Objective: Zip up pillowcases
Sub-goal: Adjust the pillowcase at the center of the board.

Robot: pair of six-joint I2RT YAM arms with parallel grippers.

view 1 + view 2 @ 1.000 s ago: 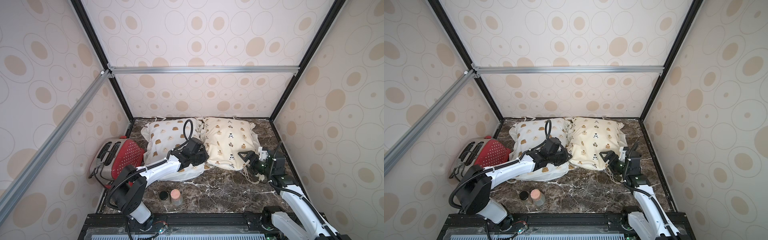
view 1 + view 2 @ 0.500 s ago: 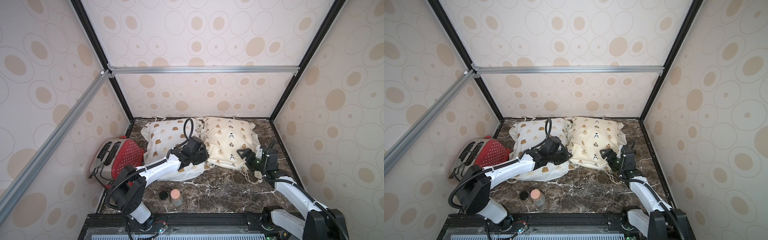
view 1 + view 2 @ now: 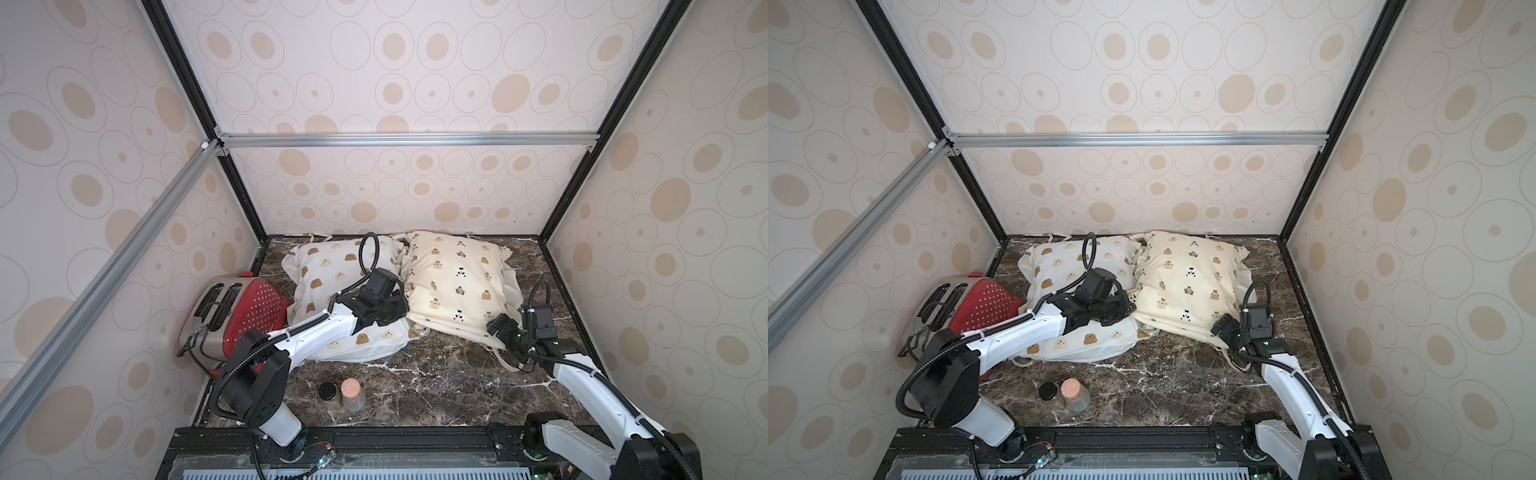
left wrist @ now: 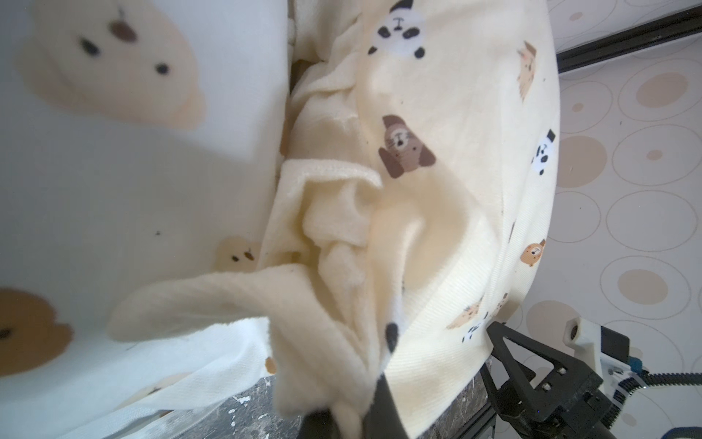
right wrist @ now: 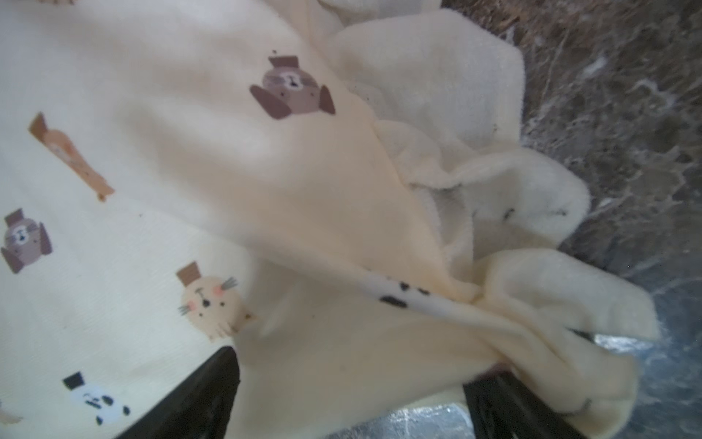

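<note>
mid-frame in a top view, left gripper [image 3: 397, 309] pinches the cream pillowcase [image 3: 457, 274] by its ruffle, beside the white pillowcase [image 3: 332, 266]; lower right, right gripper [image 3: 500, 330] gapes at its corner. fabric-bracing step; next likely needs locating the zipper pull.

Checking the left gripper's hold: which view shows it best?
Left wrist view: the left gripper pinches the cream pillowcase's ruffle close up. In both top views its body hides the pinch; the right wrist view lacks it.
</note>
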